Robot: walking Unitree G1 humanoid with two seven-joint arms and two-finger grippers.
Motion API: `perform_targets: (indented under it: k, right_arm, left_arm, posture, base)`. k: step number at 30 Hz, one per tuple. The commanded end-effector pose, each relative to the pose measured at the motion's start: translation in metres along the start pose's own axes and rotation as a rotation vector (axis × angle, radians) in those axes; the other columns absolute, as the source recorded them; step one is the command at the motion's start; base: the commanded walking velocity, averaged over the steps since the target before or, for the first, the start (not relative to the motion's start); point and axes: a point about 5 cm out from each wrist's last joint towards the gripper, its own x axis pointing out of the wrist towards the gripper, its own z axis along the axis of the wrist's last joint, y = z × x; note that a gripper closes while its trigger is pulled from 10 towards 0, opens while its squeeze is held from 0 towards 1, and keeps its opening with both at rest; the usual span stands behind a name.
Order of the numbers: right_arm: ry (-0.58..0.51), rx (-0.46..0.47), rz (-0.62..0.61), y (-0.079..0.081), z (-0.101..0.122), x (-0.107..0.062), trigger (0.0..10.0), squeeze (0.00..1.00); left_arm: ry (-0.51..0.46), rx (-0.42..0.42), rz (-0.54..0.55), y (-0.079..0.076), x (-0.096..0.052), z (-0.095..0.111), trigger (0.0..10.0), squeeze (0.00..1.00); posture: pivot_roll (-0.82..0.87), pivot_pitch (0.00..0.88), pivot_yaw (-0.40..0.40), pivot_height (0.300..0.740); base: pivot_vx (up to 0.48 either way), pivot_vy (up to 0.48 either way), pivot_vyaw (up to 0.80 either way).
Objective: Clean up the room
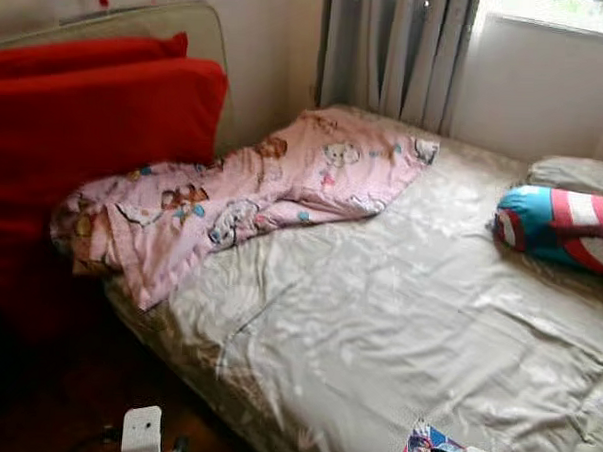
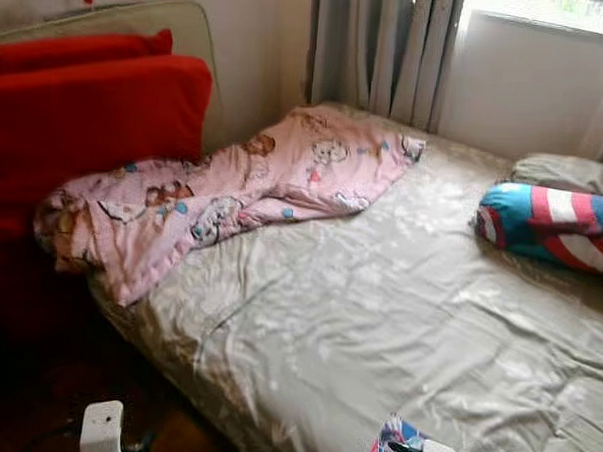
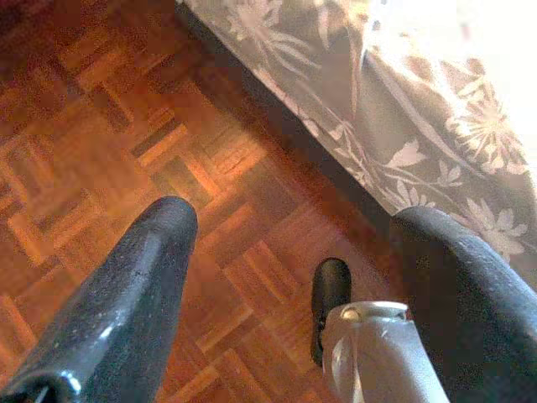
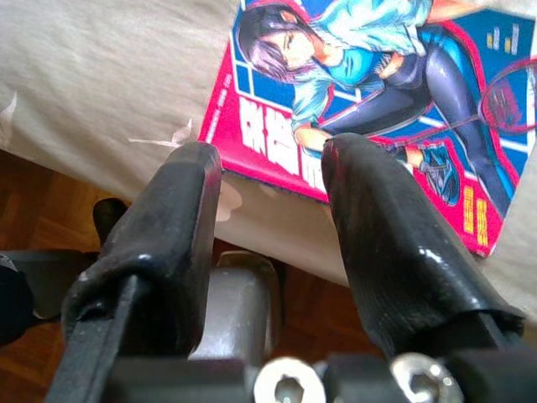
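Most of the bedroom is taken up by the bed (image 1: 397, 320), which is covered by a creased beige sheet and set below a curtained window. 2 large red cushions (image 1: 96, 107) are propped at its far left corner, and a rumpled pink blanket (image 1: 253, 194) with cartoon prints is spread from there across the bed's far side. A striped red, white and blue bolster (image 1: 562, 229) is laid at the right edge. Smallest of the things is the comic book (image 4: 377, 92), which is placed flat on the near edge of the mattress, its lower edge reaching the bed's edge.

The right gripper (image 4: 268, 164) is held just before that edge, jaws released, with nothing between them. For a sound grasp, 1 finger would best be slid under the overhanging cover and the other set on top, so that the sheet is not caught.

The left gripper (image 3: 294, 277) is hung released over the parquet floor (image 3: 101, 126) beside the bed.
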Motion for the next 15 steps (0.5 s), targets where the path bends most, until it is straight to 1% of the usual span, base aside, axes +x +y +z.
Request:
perform_targets:
  k: [1, 7, 9, 15]
  right_arm:
    - [-0.001, 0.020, -0.008, -0.002, -0.003, -0.001, 10.0, 0.00]
    - [-0.019, 0.017, 0.005, 0.005, 0.005, 0.002, 10.0, 0.00]
    - [-0.025, 0.007, 0.011, 0.010, 0.011, 0.004, 10.0, 0.00]
    - [-0.035, -0.020, 0.020, 0.018, 0.021, 0.008, 10.0, 0.00]
  left_arm:
    - [0.023, 0.011, -0.007, -0.002, 0.000, -0.003, 10.0, 0.00]
    - [0.034, 0.008, -0.007, -0.003, -0.001, -0.006, 10.0, 0.00]
    - [0.042, 0.002, -0.005, -0.004, -0.002, -0.008, 10.0, 0.00]
    - [0.050, 0.001, -0.002, -0.003, -0.002, -0.009, 10.0, 0.00]
  posture:
    - [-0.04, 0.000, -0.020, 0.740]
    - [-0.03, 0.000, -0.027, 0.740]
    - [-0.03, 0.000, -0.027, 0.740]
    - [-0.03, 0.000, -0.025, 0.740]
  base:
    - [0.000, 0.000, 0.00]
    - [0.000, 0.000, 0.00]
    - [0.000, 0.000, 0.00]
    - [0.000, 0.000, 0.00]
